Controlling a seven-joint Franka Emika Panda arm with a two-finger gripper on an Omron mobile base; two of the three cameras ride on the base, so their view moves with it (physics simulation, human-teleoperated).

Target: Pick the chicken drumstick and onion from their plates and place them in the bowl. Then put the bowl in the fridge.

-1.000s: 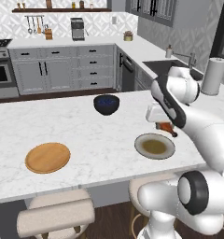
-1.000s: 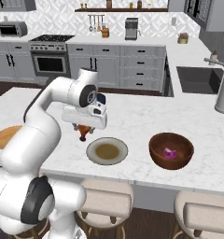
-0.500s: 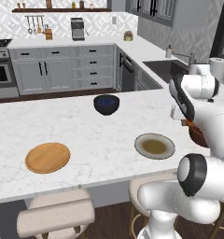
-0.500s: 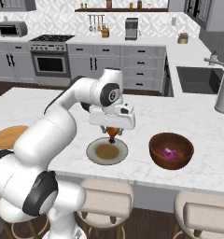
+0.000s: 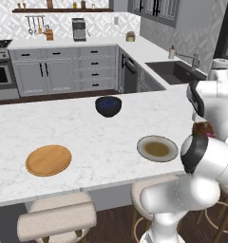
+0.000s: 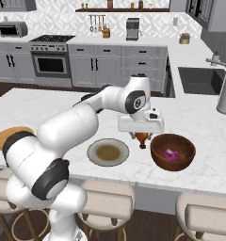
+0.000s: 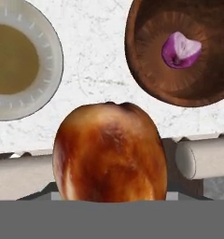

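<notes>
Onion [image 7: 180, 49] already in bowl [image 6: 157, 151], near worktop's front edge. Chicken drumstick [image 6: 141, 137] clamped in hand [image 6: 141, 136], raised above worktop between grey-rimmed plate [image 6: 94, 147] and bowl, not yet over bowl. Wooden plate [image 5: 48, 160] bare. Left: drop drumstick in bowl, bowl to fridge. Drumstick long axis roughly vertical; meaty end up by hand view.

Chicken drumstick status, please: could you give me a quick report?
Gripper shut on chicken drumstick, above the counter between grey-rimmed plate and bowl. Onion already in bowl. Path clear.
</notes>
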